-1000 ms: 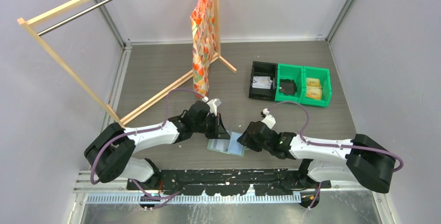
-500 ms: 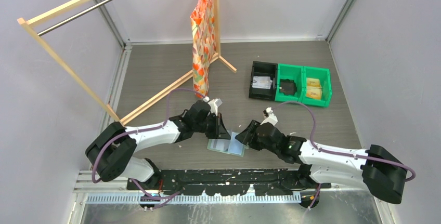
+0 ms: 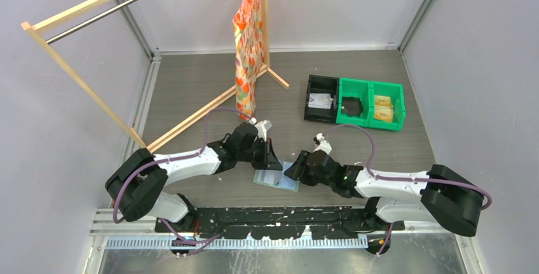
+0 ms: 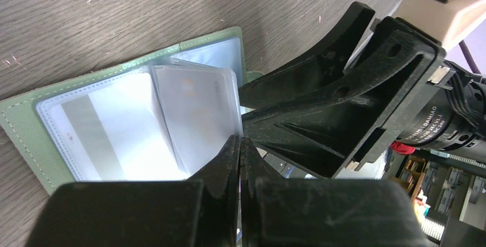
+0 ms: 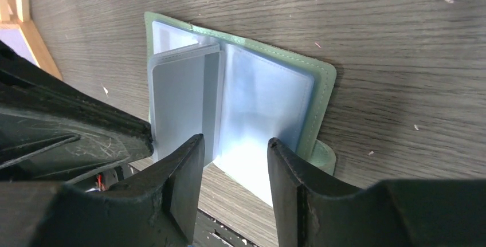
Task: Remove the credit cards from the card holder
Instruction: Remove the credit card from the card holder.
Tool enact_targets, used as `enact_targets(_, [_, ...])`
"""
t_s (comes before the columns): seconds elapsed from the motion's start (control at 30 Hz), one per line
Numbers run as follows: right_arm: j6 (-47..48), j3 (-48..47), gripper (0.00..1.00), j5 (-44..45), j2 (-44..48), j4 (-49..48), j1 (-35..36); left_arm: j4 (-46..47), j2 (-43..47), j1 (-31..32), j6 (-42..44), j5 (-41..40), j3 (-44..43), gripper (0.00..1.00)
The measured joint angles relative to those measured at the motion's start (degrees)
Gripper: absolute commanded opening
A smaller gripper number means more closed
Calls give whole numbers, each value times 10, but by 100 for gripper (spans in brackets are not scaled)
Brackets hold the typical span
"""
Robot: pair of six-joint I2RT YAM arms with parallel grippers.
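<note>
lying open and flat on the grey-brown wood-grain table (image 3: 356, 70), near the front edge between the two arms, the card holder (image 5: 263, 104) shows a sage-green stitched border around pale, glossy plastic sleeves. one sleeve leaf (image 5: 180, 101) stands up from the spine; the rest lie flat. a snap tab (image 5: 324, 156) sticks out at one side. left wrist view: a striped card (image 4: 86, 138) sits inside a flat sleeve, a white card (image 4: 198, 106) beside it.

left gripper (image 4: 239, 141): fingers pressed together, tips at the edge of the raised leaf; cannot tell if anything is pinched. right gripper (image 5: 234, 144): fingers apart at a moderate gap over one edge of the holder, nothing between them. the grippers sit just beside each other; the right one hides part of the holder from the left wrist camera.

well apart, back right: a black bin (image 3: 321, 107) and two green bins (image 3: 372, 103), touching in a row. back left: a wooden rack (image 3: 82, 84) with an orange patterned cloth (image 3: 246, 45) hanging.
</note>
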State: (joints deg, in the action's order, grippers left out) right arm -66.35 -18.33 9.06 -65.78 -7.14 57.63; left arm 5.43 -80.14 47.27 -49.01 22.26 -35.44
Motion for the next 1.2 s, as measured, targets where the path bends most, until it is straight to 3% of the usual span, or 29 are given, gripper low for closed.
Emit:
enact_targets(0.23, [-14,-3,41,2,-30,-23,0,-2,0,0,2,1,0,18])
enact_targets(0.47, [-28,0,34,8,-36,-29,0,-39,13,0,15,-14,-4,19])
enact_targets(0.97, [-39,13,33,25,-5,-9,0,-119,72,2,44,-71,-17,16])
enact_targets(1.2, [-43,26,34,36,25,7,0,-133,189,20,46,-116,-19,19])
